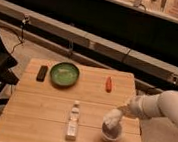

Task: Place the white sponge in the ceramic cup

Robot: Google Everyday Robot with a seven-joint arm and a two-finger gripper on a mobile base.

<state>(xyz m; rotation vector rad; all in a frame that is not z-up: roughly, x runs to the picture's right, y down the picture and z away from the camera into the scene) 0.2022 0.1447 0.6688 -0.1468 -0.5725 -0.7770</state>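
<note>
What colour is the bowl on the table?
The bowl is green, camera view. The pincer is at the ceramic cup.

With the tool [112,116] over the ceramic cup [111,134], only the bottle [73,122] stands near, open tabletop [92,120] between them.

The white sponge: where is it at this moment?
In the camera view, the white sponge is at the gripper, above the ceramic cup, right of the bottle, near the front edge of the table.

Along the back edge of the surface [29,117]: dark bar [42,72], green bowl [64,74], red item [109,84]. Clear bottle [73,120] near the front edge, left of the hand [113,119].
</note>
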